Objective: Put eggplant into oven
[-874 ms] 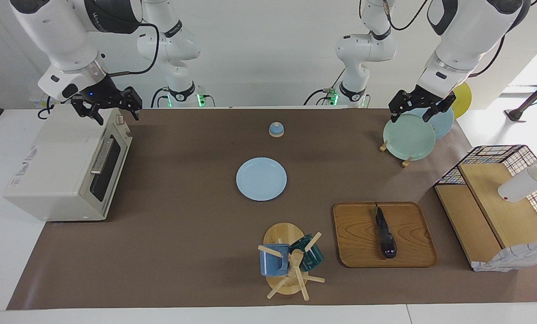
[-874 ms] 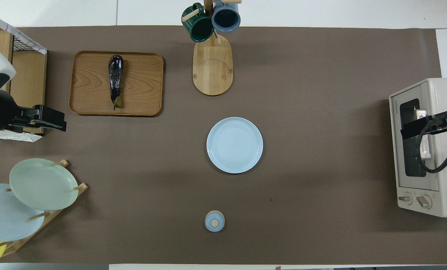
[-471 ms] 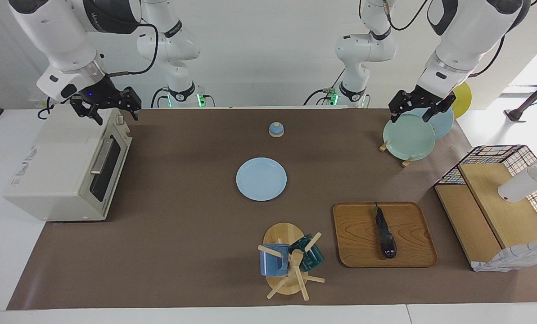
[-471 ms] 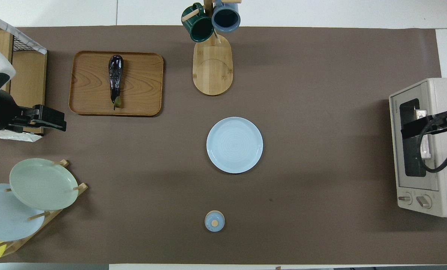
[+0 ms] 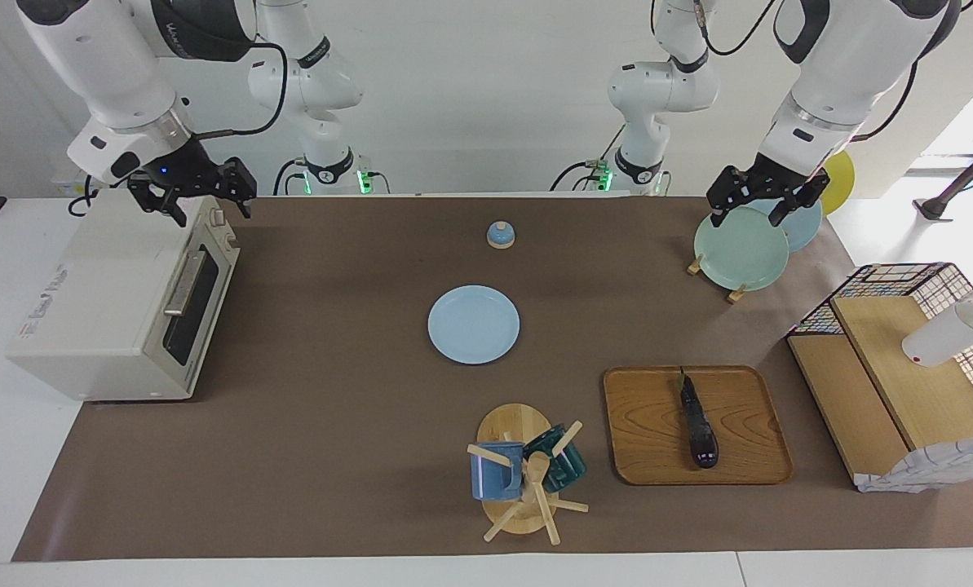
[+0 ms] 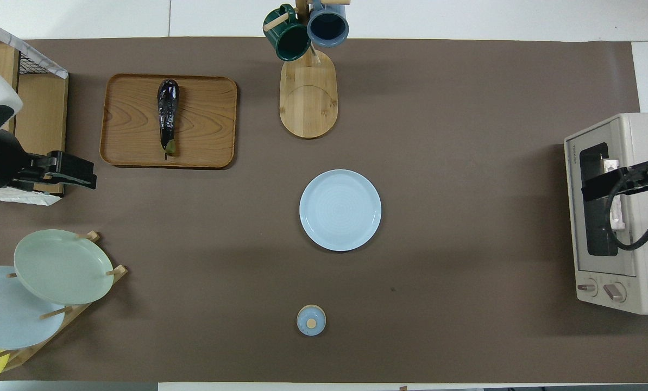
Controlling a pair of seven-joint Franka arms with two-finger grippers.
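The eggplant is dark purple and lies on a wooden tray, its green stem pointing toward the robots. It also shows in the overhead view. The oven stands at the right arm's end of the table with its glass door shut. It also shows in the overhead view. My right gripper hangs open and empty over the oven's top front corner. My left gripper hangs open and empty between the plate rack and the eggplant's tray, high above the table.
A light blue plate lies mid-table. A small blue lid sits nearer to the robots. A mug tree stands beside the tray. A rack of plates and a wire-and-wood shelf occupy the left arm's end.
Almost nothing. Both grippers have shifted only slightly and stay open. The eggplant and the oven have not moved.
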